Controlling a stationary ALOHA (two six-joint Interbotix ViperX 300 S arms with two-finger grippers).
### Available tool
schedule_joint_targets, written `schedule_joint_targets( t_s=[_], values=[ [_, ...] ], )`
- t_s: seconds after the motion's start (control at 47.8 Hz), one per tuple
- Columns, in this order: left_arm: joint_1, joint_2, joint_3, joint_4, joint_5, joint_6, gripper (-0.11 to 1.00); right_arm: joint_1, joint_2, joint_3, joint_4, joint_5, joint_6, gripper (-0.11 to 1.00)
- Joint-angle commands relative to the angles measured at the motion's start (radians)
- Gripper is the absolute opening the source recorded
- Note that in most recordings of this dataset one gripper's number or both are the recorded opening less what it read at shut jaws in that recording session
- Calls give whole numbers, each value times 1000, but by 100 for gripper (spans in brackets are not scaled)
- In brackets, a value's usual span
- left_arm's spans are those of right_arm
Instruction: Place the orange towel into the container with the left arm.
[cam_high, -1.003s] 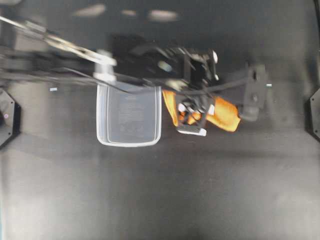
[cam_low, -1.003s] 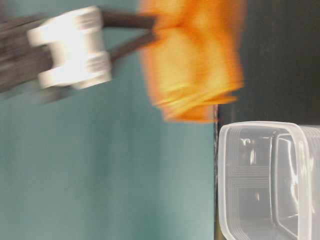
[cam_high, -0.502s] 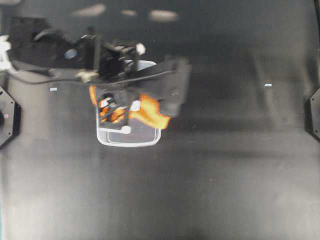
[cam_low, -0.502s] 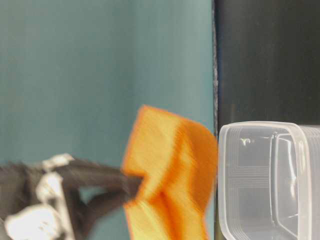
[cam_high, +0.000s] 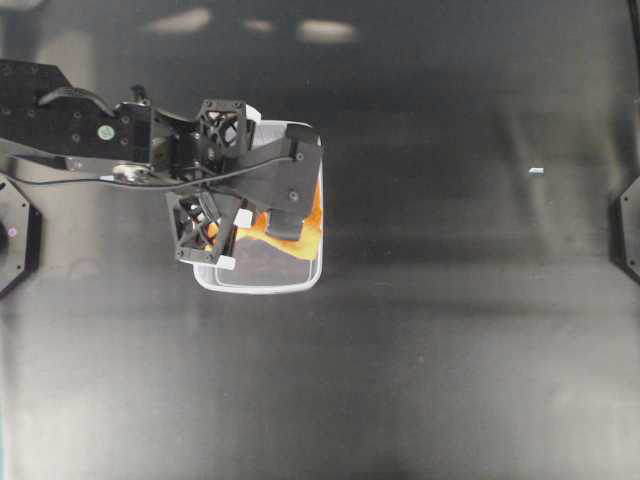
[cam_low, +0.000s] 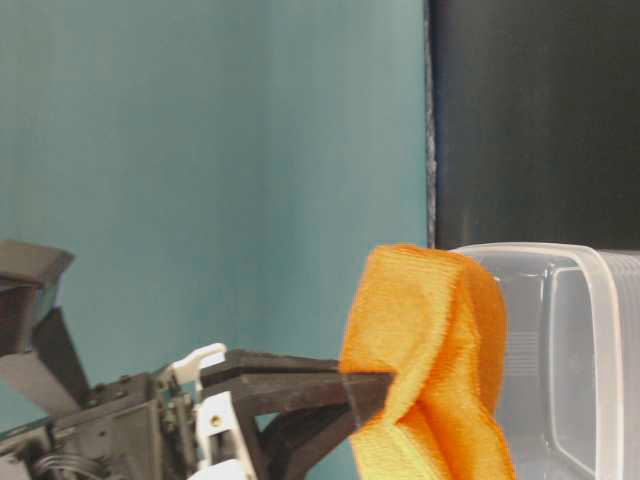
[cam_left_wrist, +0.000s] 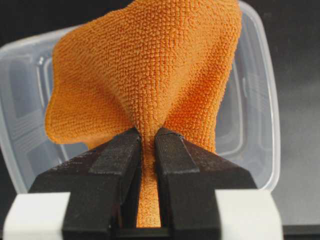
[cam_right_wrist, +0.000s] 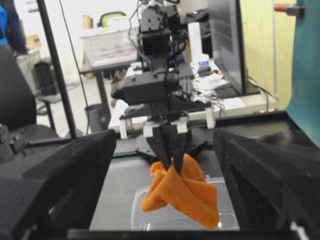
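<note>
The orange towel (cam_left_wrist: 145, 75) hangs bunched from my left gripper (cam_left_wrist: 148, 134), which is shut on a pinched fold of it. In the overhead view the left gripper (cam_high: 215, 230) points down over the clear container (cam_high: 260, 285), and a strip of towel (cam_high: 308, 228) shows inside the tub's right wall. From table level the towel (cam_low: 430, 350) hangs at the container's (cam_low: 590, 360) rim, with the black fingers (cam_low: 300, 370) clamped on it. The right wrist view shows the towel (cam_right_wrist: 185, 195) dangling just above the tub (cam_right_wrist: 145, 215). My right gripper (cam_right_wrist: 164, 150) stands open, holding nothing.
Black arm mounts sit at the left edge (cam_high: 15, 235) and right edge (cam_high: 630, 230) of the dark table. A small white scrap (cam_high: 536, 170) lies at the right. A teal wall (cam_low: 220, 160) backs the table.
My left gripper has swung the towel leftward from beside the container's right side to directly over it, and lowered it toward the tub. The container has not moved.
</note>
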Motion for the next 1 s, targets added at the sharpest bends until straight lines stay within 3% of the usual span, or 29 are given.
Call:
schedule_joint_targets(
  t_s=[0.0, 0.23, 0.439, 0.543, 0.753, 0.982],
  values=[
    [9, 0, -8, 3, -11, -5, 5, -3, 8, -8, 2, -11, 2, 76],
    [25, 20, -11, 3, -17, -12, 9, -5, 8, -8, 2, -11, 3, 76],
    [15, 34, -29, 3, 6, -11, 70, -3, 8, -8, 2, -9, 3, 76],
    [6, 35, -51, 3, 38, -6, 89, -3, 8, -8, 0, -8, 3, 76],
    [-3, -6, -129, 3, 92, -48, 84, -3, 6, -9, 2, -6, 3, 76],
    [14, -166, -173, 5, 89, -204, 84, -5, 6, -8, 2, -3, 3, 76]
  ],
)
